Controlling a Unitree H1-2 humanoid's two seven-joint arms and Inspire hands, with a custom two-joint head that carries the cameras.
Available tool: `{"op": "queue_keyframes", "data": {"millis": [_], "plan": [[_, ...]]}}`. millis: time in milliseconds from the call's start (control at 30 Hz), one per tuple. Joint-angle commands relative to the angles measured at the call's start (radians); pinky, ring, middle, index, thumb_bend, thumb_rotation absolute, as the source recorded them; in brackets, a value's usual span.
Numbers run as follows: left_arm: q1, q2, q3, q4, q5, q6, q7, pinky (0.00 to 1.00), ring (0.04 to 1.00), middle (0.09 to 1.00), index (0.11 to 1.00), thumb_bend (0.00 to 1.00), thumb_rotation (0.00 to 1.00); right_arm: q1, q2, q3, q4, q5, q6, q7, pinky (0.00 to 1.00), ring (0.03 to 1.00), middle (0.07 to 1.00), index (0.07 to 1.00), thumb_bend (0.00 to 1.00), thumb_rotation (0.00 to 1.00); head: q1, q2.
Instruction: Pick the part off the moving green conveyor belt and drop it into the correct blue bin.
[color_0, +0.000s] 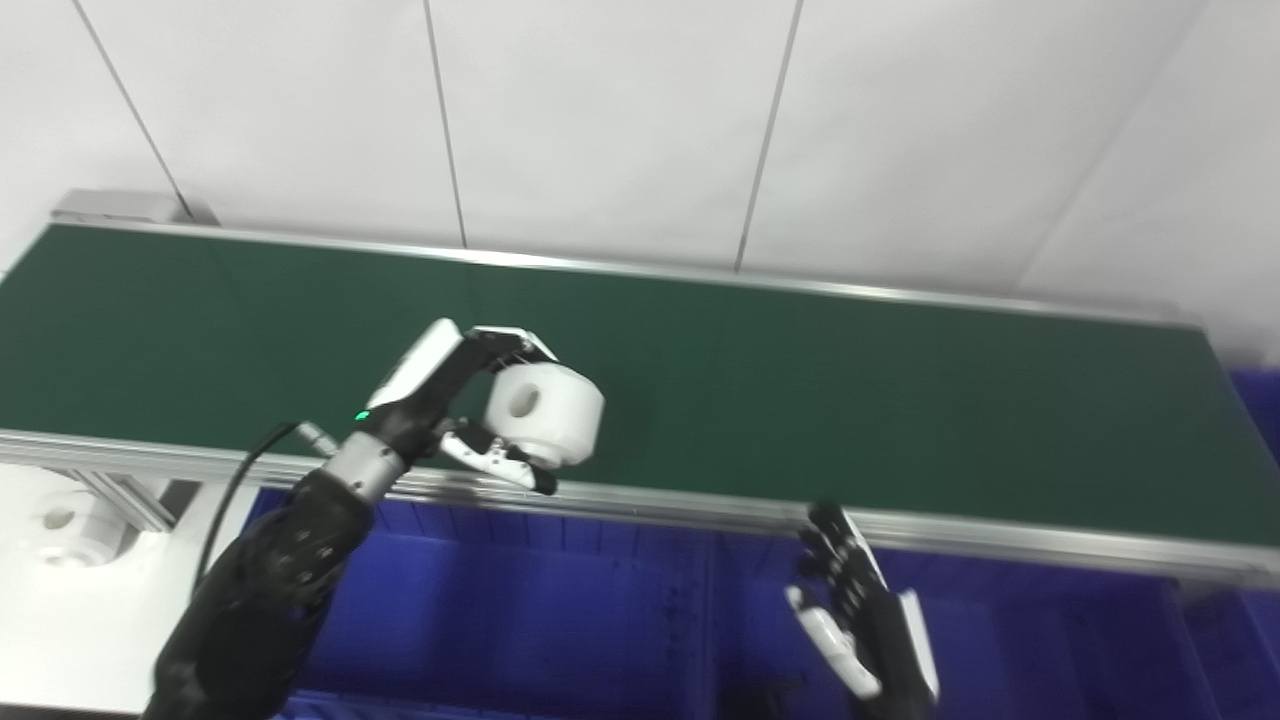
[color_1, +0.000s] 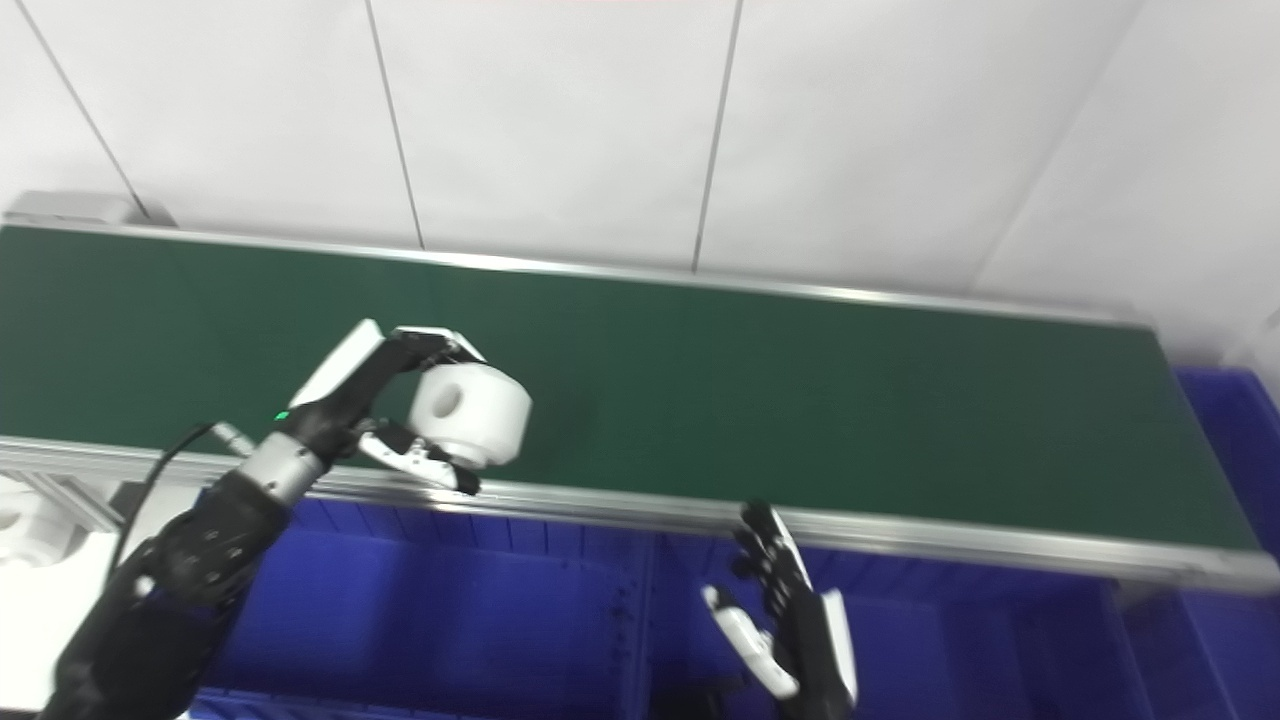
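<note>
The fingers (color_0: 505, 345) of the left hand (color_0: 450, 400) are closed around a white part (color_0: 545, 412). The part is round and thick, with a hole in its flat face. It is gripped from above by the fingers and from below by the thumb, and it is held up just over the near side of the green conveyor belt (color_0: 850, 400).

The fingers (color_0: 835, 545) of the right hand (color_0: 860, 620) are spread apart and point up. Nothing is held in this hand. It is seen low down, in front of the belt's near metal rail (color_0: 1000, 535) and over the blue bins (color_0: 560, 620).

The blue bins are placed side by side below the near edge of the belt. Another blue bin (color_0: 1262, 400) is seen at the far right end of the belt.

At the far left, on a white table (color_0: 120, 640), another white round part (color_0: 65, 525) with a hole is seen lying. Behind the belt, a white wall (color_0: 640, 120) with thin lines is seen.
</note>
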Motion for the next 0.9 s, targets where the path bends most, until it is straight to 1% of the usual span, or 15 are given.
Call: {"op": "queue_keyframes", "data": {"millis": [0, 33, 100, 233, 400, 500, 567, 667, 733, 833, 867], "plan": [[0.008, 0.005, 0.002, -0.040, -0.001, -0.042, 0.002, 0.42, 0.432, 0.516, 0.500, 0.50, 0.00, -0.014, 0.010, 0.002, -0.037, -0.006, -0.058, -0.015, 0.87, 0.908, 0.930, 0.938, 0.74, 0.62, 0.001, 0.001], [0.031, 0.003, -0.006, -0.037, -0.002, -0.048, -0.003, 0.42, 0.431, 0.517, 0.500, 0.50, 0.00, -0.014, 0.013, 0.002, -0.041, -0.014, -0.057, -0.019, 0.87, 0.908, 0.930, 0.938, 0.74, 0.62, -0.012, 0.009], [0.066, -0.001, -0.022, -0.019, 0.002, -0.070, -0.009, 0.44, 0.446, 0.512, 0.495, 0.50, 0.00, -0.012, 0.018, 0.001, -0.049, -0.031, -0.055, -0.027, 0.86, 0.898, 0.922, 0.929, 0.76, 0.64, -0.015, 0.012], [0.125, -0.007, -0.057, 0.002, 0.038, -0.041, -0.026, 0.47, 0.459, 0.511, 0.488, 0.50, 0.00, -0.004, 0.024, 0.003, -0.070, -0.041, -0.043, -0.034, 0.85, 0.893, 0.918, 0.927, 0.77, 0.66, -0.014, 0.020], [0.149, -0.016, -0.091, 0.017, 0.094, -0.014, -0.038, 0.46, 0.444, 0.508, 0.498, 0.50, 0.00, 0.002, 0.024, -0.001, -0.078, -0.055, -0.036, -0.040, 0.85, 0.882, 0.907, 0.924, 0.78, 0.67, -0.018, 0.026], [0.136, -0.016, -0.123, 0.025, 0.156, 0.034, -0.056, 0.47, 0.435, 0.502, 0.509, 0.50, 0.00, 0.002, 0.020, -0.001, -0.073, -0.045, -0.046, -0.038, 0.85, 0.882, 0.908, 0.924, 0.77, 0.67, -0.009, 0.026], [0.126, -0.018, -0.141, 0.029, 0.209, 0.063, -0.055, 0.49, 0.438, 0.505, 0.506, 0.50, 0.00, 0.004, 0.017, -0.001, -0.074, -0.039, -0.043, -0.035, 0.86, 0.889, 0.914, 0.927, 0.76, 0.67, -0.007, 0.026], [0.106, -0.025, -0.167, 0.043, 0.284, 0.125, -0.054, 0.49, 0.430, 0.516, 0.508, 0.50, 0.00, 0.007, 0.016, -0.003, -0.075, -0.036, -0.042, -0.035, 0.86, 0.888, 0.912, 0.928, 0.76, 0.68, 0.011, 0.019], [0.095, -0.032, -0.175, 0.052, 0.317, 0.164, -0.052, 0.49, 0.425, 0.523, 0.511, 0.50, 0.00, 0.006, 0.015, -0.003, -0.070, -0.034, -0.047, -0.036, 0.86, 0.890, 0.913, 0.929, 0.76, 0.68, 0.017, 0.018], [0.071, -0.055, -0.178, 0.086, 0.369, 0.227, -0.033, 0.48, 0.421, 0.524, 0.520, 0.50, 0.00, 0.004, 0.011, -0.003, -0.059, -0.042, -0.057, -0.045, 0.85, 0.886, 0.909, 0.926, 0.75, 0.69, 0.024, 0.013], [0.068, -0.059, -0.180, 0.091, 0.390, 0.247, -0.026, 0.49, 0.465, 0.569, 0.517, 0.50, 0.01, 0.003, 0.011, -0.002, -0.058, -0.040, -0.058, -0.046, 0.84, 0.884, 0.907, 0.923, 0.75, 0.68, 0.024, 0.012]]}}
